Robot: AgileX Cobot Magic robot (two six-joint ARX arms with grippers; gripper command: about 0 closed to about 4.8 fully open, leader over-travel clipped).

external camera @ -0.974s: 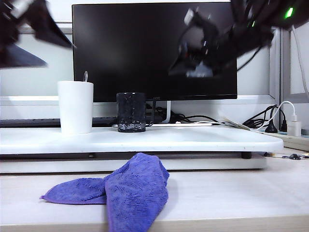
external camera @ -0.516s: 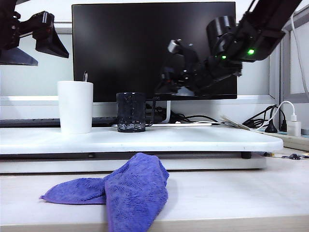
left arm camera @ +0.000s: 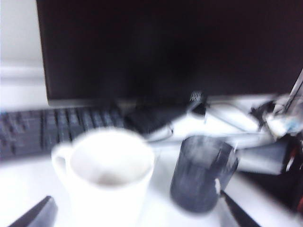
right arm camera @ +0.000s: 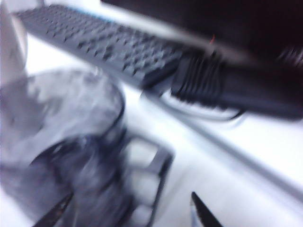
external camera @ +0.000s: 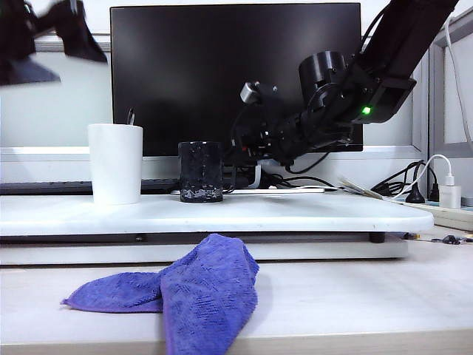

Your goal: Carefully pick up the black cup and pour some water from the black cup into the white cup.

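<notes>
A purple cloth (external camera: 185, 292) lies crumpled at the front edge of the surface (external camera: 332, 303). Behind it, on the raised white board (external camera: 295, 214), the white cup (external camera: 115, 163) stands toward the left end and the black cup (external camera: 201, 171) upright near the middle, a bit apart. The right hand (external camera: 238, 154) is just beside the black cup's handle side, fingers spread, nothing in it, not touching as far as I can tell. The left hand (external camera: 70, 33) hangs high over the left end, wide open and empty. The monitor (external camera: 236, 74) and keyboard (right arm camera: 104, 45) sit along the back edge.
</notes>
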